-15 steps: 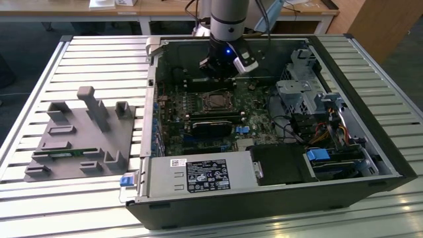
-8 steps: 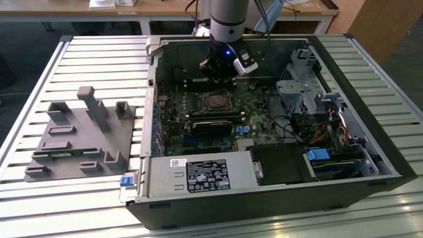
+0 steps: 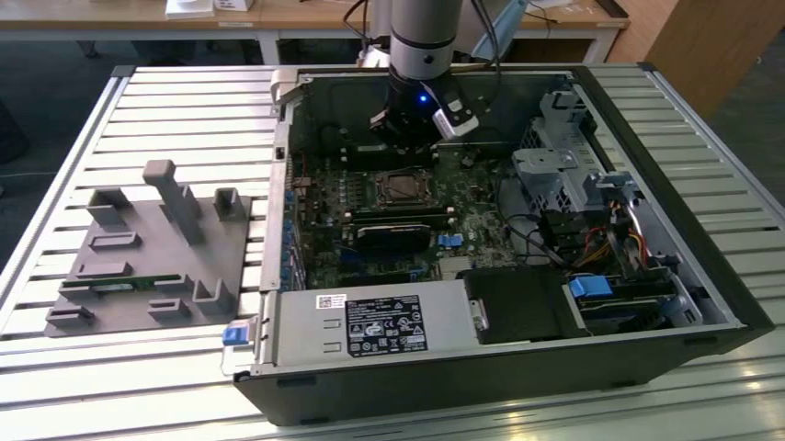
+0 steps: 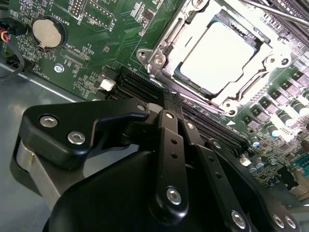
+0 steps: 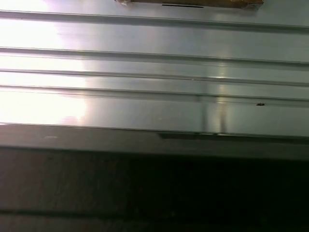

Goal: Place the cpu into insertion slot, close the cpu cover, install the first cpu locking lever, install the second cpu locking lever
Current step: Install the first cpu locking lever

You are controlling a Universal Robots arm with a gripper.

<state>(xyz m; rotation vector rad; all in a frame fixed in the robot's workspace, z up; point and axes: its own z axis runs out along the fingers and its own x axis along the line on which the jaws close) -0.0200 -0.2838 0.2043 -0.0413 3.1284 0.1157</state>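
Pincer [image 4: 169,96] fingers are pressed together at the tip with nothing between them. It hangs just above the green motherboard [image 4: 96,43], beside the socket's edge and apart from it. In the exterior view the pincer [image 3: 399,140] sits over the board inside the open computer case [image 3: 491,367], close to the case wall farthest from the camera, and the case rests on the slatted metal desk [image 3: 184,101].

The cpu [image 4: 219,55] already lies flat in the insertion slot [image 3: 402,188], near the middle of the board. The cpu cover [image 4: 166,46] is folded down around it, its silvery frame bordering the chip on all sides. So the lever steps appear to be the work in hand.

A thin bright rod [image 4: 277,13], probably a locking lever, crosses beyond the socket's far corner; whether it is latched cannot be told. Handling such a slim rod likely calls for careful placement of the tip, since crowded board parts sit close by.
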